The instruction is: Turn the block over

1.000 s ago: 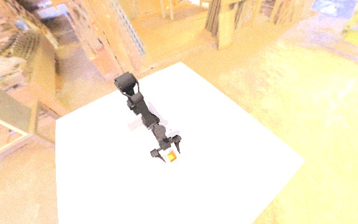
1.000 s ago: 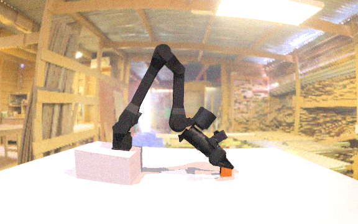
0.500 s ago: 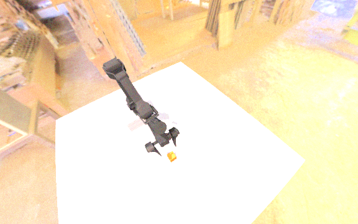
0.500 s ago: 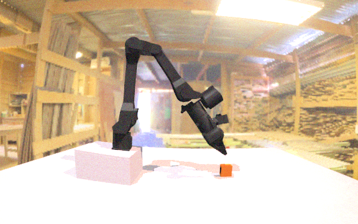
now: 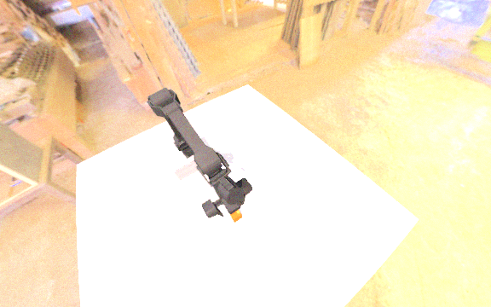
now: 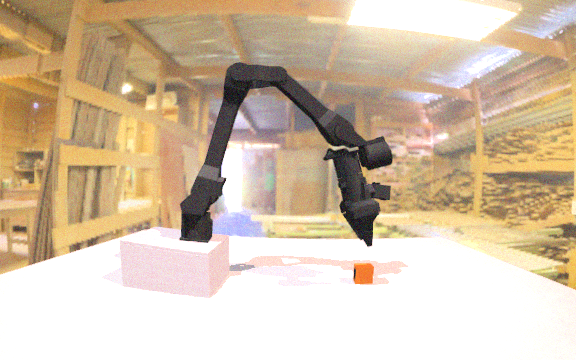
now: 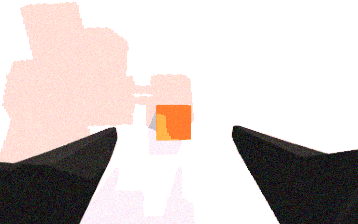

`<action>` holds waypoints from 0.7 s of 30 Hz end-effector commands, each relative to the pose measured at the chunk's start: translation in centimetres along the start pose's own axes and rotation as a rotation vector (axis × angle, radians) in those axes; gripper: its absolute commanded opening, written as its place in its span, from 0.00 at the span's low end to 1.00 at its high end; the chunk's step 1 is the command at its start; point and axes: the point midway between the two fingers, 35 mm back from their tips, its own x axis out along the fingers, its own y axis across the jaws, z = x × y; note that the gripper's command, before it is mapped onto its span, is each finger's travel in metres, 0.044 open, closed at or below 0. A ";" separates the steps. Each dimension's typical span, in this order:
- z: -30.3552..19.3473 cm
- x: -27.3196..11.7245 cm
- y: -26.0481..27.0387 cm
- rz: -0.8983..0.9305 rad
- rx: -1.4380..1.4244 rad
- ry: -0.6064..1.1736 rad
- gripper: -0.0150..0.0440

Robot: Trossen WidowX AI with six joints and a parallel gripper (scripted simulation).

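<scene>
Step in hand, as I'm judging it: lining up over the block for a grasp; whether any turning is already done, can't tell. Next move is probably calling for a straight descent around the block, closing, then lifting and rolling it if the mark isn't facing down.

Desk (image 5: 314, 192) (image 6: 288, 320): carrying everything, its right corner in the top view lying well apart from the block. Arm (image 5: 187, 134) (image 6: 305, 102): reaching from the pale box (image 6: 168, 267) near the desk's left edge in the exterior view, bending down toward the block. Jaws (image 6: 369, 244): standing wide open, pointing down, holding nothing, touching nothing, hovering just above the block. Block (image 5: 236, 216) (image 6: 363, 274) (image 7: 180, 122): orange, sitting upright on the desk, inward from the exterior view's far edge, appearing between the fingers in the wrist view. Dark patch showing on its left side in the exterior view, possibly the mark; too small to confirm.
</scene>
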 end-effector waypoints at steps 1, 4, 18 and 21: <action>0.5 -0.3 -0.1 0.004 0.007 0.115 1.00; 1.0 -0.9 -0.2 0.006 0.010 0.218 1.00; 0.2 2.1 -0.2 0.007 0.012 0.268 1.00; -0.1 3.4 -0.2 0.007 0.012 0.268 1.00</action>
